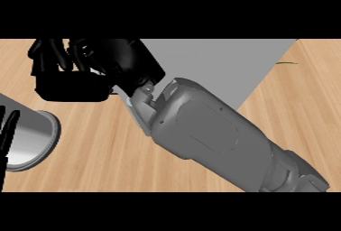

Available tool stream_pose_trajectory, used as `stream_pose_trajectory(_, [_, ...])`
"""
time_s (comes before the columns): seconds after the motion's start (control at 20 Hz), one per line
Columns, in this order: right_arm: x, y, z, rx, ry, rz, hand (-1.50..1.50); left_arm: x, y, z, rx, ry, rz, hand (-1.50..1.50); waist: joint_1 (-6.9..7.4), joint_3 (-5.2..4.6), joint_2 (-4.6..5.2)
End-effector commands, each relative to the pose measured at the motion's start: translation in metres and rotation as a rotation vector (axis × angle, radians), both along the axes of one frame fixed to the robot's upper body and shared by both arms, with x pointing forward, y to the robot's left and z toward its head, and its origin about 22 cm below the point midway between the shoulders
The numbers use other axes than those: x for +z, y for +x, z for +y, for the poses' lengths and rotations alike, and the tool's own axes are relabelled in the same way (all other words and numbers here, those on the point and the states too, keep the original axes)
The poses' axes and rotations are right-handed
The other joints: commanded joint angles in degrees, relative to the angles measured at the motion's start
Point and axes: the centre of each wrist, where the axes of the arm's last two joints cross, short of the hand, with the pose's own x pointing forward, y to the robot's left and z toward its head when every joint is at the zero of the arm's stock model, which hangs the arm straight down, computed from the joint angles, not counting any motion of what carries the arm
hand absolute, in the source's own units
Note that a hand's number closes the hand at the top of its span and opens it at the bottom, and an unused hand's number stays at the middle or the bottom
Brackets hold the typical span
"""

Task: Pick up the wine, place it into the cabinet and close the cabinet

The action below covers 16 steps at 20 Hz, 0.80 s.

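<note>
My right forearm [213, 135] crosses the view from the lower right up to the upper left. Its black right hand [86, 67] lies at the top left, over the wooden counter [100, 149], just left of the grey cabinet [213, 63]. The dark wine bottle shows in my right hand; the right hand and arm cover much of the area in front of the cabinet. At the left edge my left hand [8, 128] rests with straight fingers pointing up, beside a round grey metal container.
The grey cabinet fills the top middle and narrows downward behind my right arm. Bare wooden counter lies to the right of it and along the lower left. A thin green sprig [288, 62] pokes out at the cabinet's right edge.
</note>
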Motion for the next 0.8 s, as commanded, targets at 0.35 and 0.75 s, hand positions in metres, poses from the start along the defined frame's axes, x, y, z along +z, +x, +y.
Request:
stream_pose_trajectory(0.35, [-0.011,0.066,-0.047,-0.170,-0.019,-0.004,1.50,0.003,0.013,0.000,-0.008,0.003,-0.010,-1.50,-1.60,0.74,1.67])
stream_pose_trajectory(0.75, [-0.025,0.081,-0.053,-0.187,-0.062,-0.035,1.50,0.004,0.010,-0.003,-0.007,-0.001,-0.008,-1.50,-0.98,0.69,1.84])
